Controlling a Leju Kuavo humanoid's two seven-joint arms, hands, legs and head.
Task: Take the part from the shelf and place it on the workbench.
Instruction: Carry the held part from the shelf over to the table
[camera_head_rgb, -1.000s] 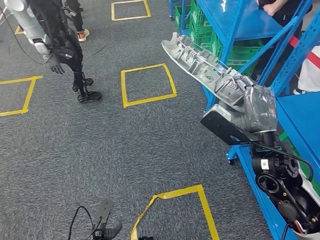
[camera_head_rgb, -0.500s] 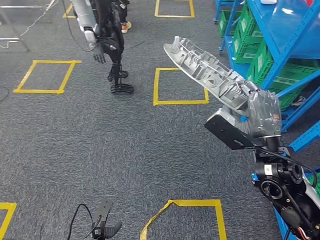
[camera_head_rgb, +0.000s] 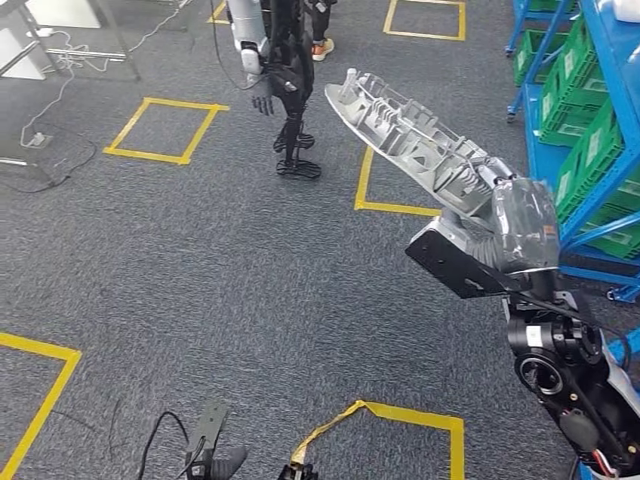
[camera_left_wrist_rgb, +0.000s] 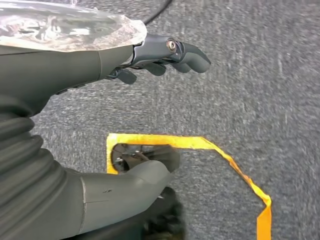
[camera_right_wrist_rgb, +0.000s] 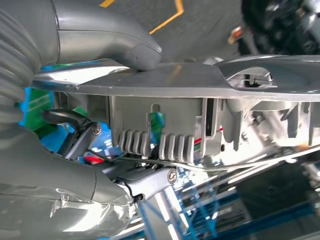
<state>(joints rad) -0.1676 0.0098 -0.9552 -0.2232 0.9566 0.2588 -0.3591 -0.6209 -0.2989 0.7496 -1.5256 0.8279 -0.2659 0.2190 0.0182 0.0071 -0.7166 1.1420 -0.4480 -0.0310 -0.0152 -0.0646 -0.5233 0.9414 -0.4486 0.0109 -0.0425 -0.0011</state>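
Across the last second the whole head view is swept sideways: the blue shelf (camera_head_rgb: 604, 130) with its green crates (camera_head_rgb: 585, 150), earlier close beside the right arm, is now pushed to the picture's right edge, while the yellow floor squares (camera_head_rgb: 162, 130) and a second robot (camera_head_rgb: 283, 70) standing on the grey carpet (camera_head_rgb: 226, 280) are drawn toward the middle and right. This is read as the camera being turned with the body, not as any movement of those things. Through the turn the part (camera_head_rgb: 411, 145), a long grey ribbed moulding, is kept in the same place relative to the right robot hand (camera_head_rgb: 521, 225), jutting forward and up over the floor. In the right wrist view it is seen clamped at one end, the thumb (camera_right_wrist_rgb: 113, 42) laid on one face and the darker fingers (camera_right_wrist_rgb: 151, 180) closed against the ribbed underside, so the grasp is judged firm and unchanged. The left robot hand (camera_left_wrist_rgb: 113, 115) is seen hanging over the carpet and a corner of yellow tape (camera_left_wrist_rgb: 211, 147), its fingers (camera_left_wrist_rgb: 181, 50) and thumb apart and nothing held. The part is thus judged already taken off the shelf and being carried away from it; only the metal legs and frame of a table or bench are yet seen, at the top left, so the turn or walk toward it is judged to remain, with the placing still to come
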